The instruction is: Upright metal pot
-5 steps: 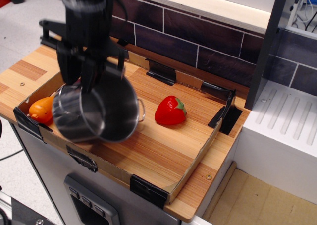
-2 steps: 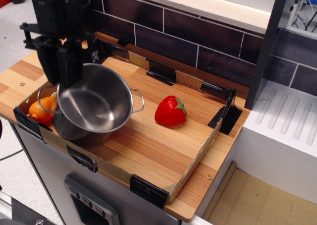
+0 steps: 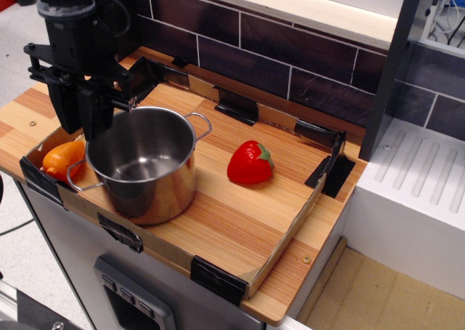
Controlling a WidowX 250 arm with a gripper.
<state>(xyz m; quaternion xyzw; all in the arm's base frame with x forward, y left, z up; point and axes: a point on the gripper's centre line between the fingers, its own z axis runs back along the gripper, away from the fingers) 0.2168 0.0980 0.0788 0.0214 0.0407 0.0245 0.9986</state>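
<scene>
Since a second ago the metal pot (image 3: 145,163) has swung from lying tipped, mouth toward the camera, to standing on its base with the mouth up, and the gripper (image 3: 89,119) has shifted from above the pot's middle toward the desk's left edge. The pot now sits in the front-left corner of the desk (image 3: 240,214), inside the low cardboard border, just beside an orange toy (image 3: 62,159) on its left and well apart from the red strawberry toy (image 3: 250,163) at the middle. The jaws sit at the pot's left rim; whether they pinch it or are spread I cannot tell. Judging by this, the uprighting itself looks done, and the step in hand is the release. Next comes freeing the rim and rising straight up without dragging the pot over.
</scene>
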